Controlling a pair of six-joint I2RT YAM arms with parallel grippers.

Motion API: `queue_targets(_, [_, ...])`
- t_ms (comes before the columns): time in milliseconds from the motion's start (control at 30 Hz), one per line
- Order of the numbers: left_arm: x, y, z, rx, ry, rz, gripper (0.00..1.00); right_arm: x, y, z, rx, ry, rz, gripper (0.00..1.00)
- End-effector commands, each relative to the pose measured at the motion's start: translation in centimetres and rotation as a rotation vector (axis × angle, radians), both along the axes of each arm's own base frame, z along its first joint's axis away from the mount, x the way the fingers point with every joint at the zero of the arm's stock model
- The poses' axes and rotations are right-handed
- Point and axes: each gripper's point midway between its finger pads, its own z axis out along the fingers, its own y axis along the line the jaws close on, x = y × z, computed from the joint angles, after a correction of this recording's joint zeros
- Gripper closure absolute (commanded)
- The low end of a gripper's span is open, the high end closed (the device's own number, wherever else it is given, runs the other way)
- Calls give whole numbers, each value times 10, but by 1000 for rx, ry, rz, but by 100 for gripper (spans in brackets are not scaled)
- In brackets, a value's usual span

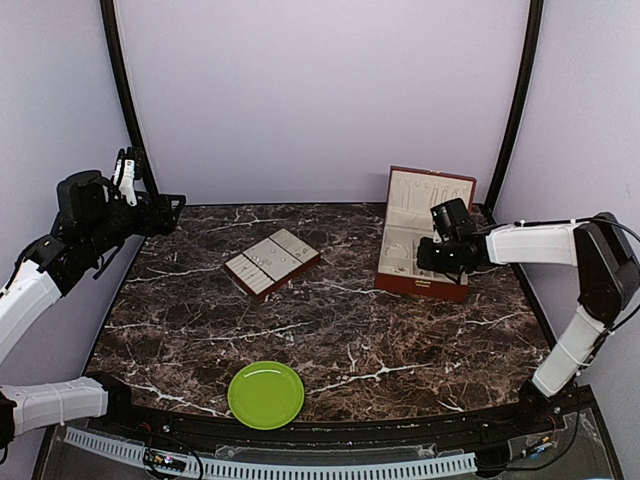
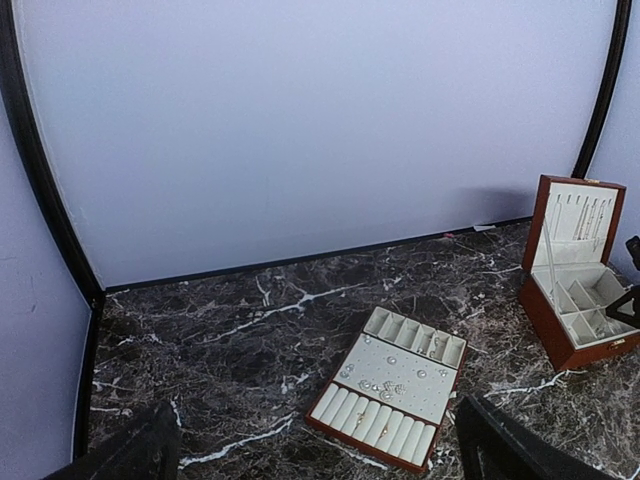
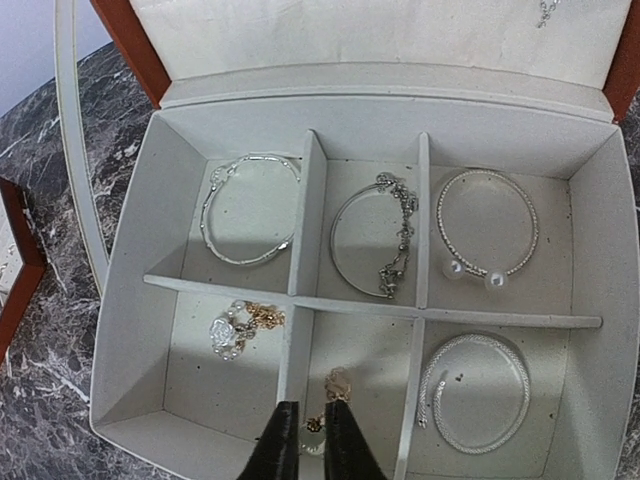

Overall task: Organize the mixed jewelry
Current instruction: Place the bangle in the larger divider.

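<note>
Right claw (image 3: pixel 314 440), at the bottom edge of its wrist view, stands almost closed, with a slim gap between its fingers (image 3: pixel 283 448). A small gold-and-pale piece of jewelry (image 3: pixel 335 385) sits at that gap in the lower middle compartment of the box (image 3: pixel 130 300); whether it is pinched I cannot tell. Bangles (image 3: pixel 487 225) fill the three upper compartments and the lower right one, and a pearl cluster (image 3: pixel 235 325) lies lower left. Thin chains (image 2: pixel 585 215) hang in the lid. Tiny pieces dot the tray (image 1: pixel 290 245) at the top view's centre. Left claw (image 2: pixel 315 410) gapes wide, empty. Plate (image 1: pixel 266 394) sits bottom centre on the table (image 1: pixel 400 330).
</note>
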Motion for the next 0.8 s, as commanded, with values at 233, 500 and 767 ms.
queue_targets(233, [-2,-1,7,-14,-29,-6,1,9,-3,33,35,-89,-26,77])
queue_targets(500, [4,1,-2,7,-6,11,1,-14,16,70,105,-187,91,76])
queue_targets(767, [11,3,-14,32,21,33,1,-80,100,84,178,-203,380,77])
